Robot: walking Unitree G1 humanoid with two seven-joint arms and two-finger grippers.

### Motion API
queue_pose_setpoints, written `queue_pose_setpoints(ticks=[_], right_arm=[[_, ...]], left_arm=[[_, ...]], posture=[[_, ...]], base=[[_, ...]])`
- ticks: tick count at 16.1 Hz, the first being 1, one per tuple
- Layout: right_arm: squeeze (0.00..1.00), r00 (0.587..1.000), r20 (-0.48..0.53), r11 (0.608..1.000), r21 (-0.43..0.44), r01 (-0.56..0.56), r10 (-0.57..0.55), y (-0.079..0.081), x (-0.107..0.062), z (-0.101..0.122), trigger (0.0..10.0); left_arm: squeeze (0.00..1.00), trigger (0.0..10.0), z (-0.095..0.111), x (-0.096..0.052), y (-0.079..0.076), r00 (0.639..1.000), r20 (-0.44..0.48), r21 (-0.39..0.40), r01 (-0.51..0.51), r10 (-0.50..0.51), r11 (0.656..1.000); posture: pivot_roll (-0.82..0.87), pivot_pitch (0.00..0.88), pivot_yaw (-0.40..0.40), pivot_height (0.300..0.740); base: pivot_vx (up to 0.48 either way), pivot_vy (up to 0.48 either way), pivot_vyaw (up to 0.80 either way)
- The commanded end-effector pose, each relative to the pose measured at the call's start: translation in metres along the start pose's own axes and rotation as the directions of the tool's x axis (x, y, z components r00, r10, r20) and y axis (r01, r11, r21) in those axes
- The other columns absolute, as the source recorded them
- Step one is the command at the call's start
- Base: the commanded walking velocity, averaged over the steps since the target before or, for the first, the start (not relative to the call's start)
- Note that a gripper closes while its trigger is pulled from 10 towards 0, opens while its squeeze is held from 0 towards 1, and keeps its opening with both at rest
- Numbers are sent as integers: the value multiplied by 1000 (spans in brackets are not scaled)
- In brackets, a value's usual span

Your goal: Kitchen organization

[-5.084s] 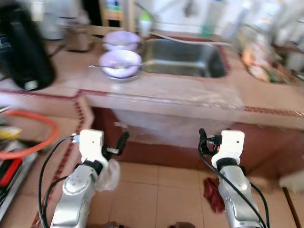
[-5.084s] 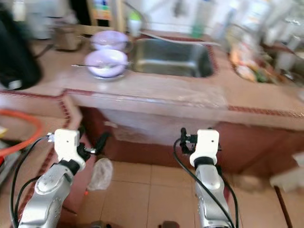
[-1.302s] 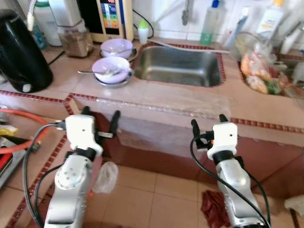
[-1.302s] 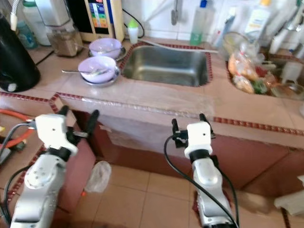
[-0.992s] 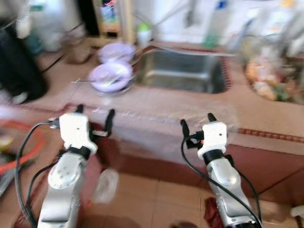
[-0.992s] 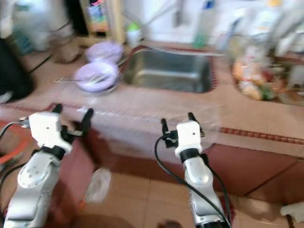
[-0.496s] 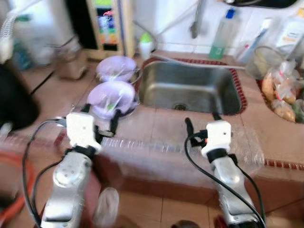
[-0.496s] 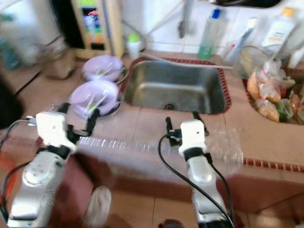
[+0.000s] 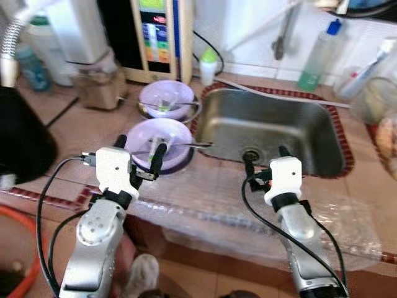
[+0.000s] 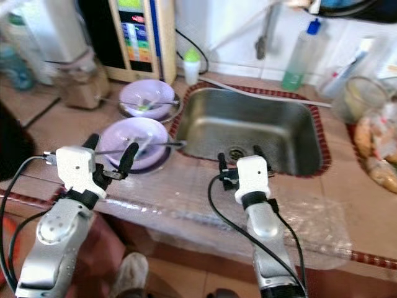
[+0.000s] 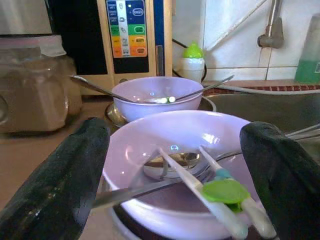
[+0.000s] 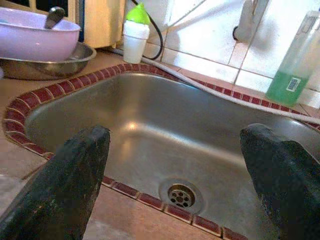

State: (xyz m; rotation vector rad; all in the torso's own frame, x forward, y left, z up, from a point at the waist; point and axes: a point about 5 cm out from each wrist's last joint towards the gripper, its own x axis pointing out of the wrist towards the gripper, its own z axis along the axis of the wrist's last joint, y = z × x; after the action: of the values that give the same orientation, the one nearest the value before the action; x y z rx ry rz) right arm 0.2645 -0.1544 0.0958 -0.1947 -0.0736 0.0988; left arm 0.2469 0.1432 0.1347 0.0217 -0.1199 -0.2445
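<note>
Two lavender bowls stand on the tiled counter left of the steel sink (image 9: 273,127). The near bowl (image 9: 159,144) holds a metal spoon and a green-tipped white utensil (image 11: 225,192). The far bowl (image 9: 165,99), on a metal dish, also holds cutlery. My left gripper (image 9: 141,148) is open just in front of the near bowl, its fingers (image 11: 60,185) either side of the rim without touching it. My right gripper (image 9: 265,155) is open and empty at the sink's front edge, facing the drain (image 12: 180,194).
A clear plastic sheet (image 9: 248,214) covers the counter's front edge. A black kettle (image 9: 22,136) stands at far left, with a jar (image 9: 96,84) and a water dispenser (image 9: 158,31) behind the bowls. A green-capped bottle (image 9: 209,65) and soap bottle (image 9: 316,56) line the wall.
The camera has come closer to the counter and looks down on it more steeply. Both grippers, earlier in front of the counter edge, are now over it, still open.
</note>
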Motion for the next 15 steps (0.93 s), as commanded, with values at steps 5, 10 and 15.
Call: queue_pose_setpoints(ticks=[5, 10, 15], right_arm=[[0, 1000, 5, 1000, -7, 9, -9, -3, 0, 1, 10000], [0, 1000, -3, 1000, 4, -13, 13, 0, -1, -1, 10000], [0, 998, -6, 998, 18, -61, 61, 5, -2, -3, 10000]], left_arm=[[0, 10000, 2, 0, -2, 1000, 14, 2, 10, -10, 1000], [0, 10000, 4, -3, 3, 999, 26, 22, -36, 36, 999], [0, 10000, -1, -15, 8, 997, 20, 55, -70, 69, 996]], posture=[[-12, 0, 13, 740], [-9, 0, 13, 740], [-3, 1, 4, 740]], base=[[0, -440, 0], [0, -366, 0], [0, 0, 0]])
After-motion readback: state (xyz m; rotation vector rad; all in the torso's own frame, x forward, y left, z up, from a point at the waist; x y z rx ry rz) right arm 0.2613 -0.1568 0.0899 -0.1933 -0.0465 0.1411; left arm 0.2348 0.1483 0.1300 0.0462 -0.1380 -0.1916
